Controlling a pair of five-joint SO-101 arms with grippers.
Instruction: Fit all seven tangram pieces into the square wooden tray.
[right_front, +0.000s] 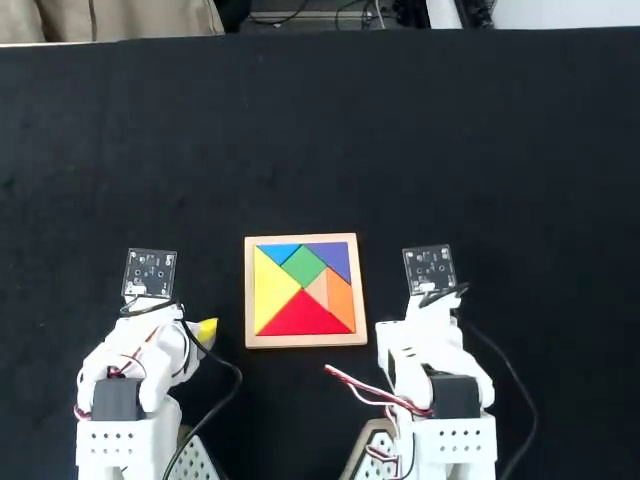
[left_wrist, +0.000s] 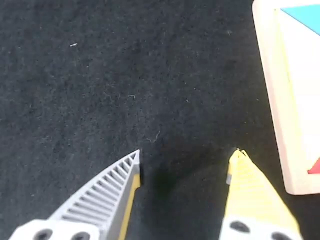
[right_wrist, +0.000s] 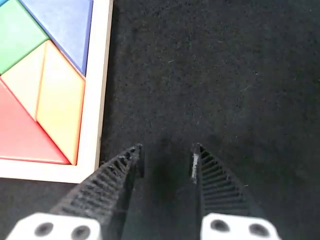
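**A:** From the left: our left arm (right_front: 135, 365) sits at about 8 o'clock from the square wooden tray (right_front: 305, 342). The left jaws stand fairly wide apart with nothing between them, only the black bench (right_front: 320, 130) underneath.

**B:** Agreed. The tray lies between our two arms, a little toward 6 o'clock from the bench's middle. We count seven pieces in it: yellow triangle (right_front: 270, 290), light blue triangle (right_front: 278, 252), green square (right_front: 303, 265), red triangle (right_front: 305, 315), tan triangle (right_front: 317, 288), dark blue triangle (right_front: 335, 258) and orange parallelogram (right_front: 341, 295).

**A:** They lie flat and edge to edge, with no gap we can make out. We judge the fitting done.

**B:** How would they handle? We take them for thin painted wood: light, stiff, probably slick on the faces, and hardly fragile. Seated flush like this, they offer us no edge to pinch.

**A:** So if anything needed shifting, we would grip the tray by its raised rim at 9 or 3 o'clock. We would keep it level, or the loose pieces could slide out.

**B:** Last, our right arm (right_front: 435, 360), at about 4 o'clock from the tray. The right jaws are parted more narrowly and are also empty, over bare bench near the tray's corner.
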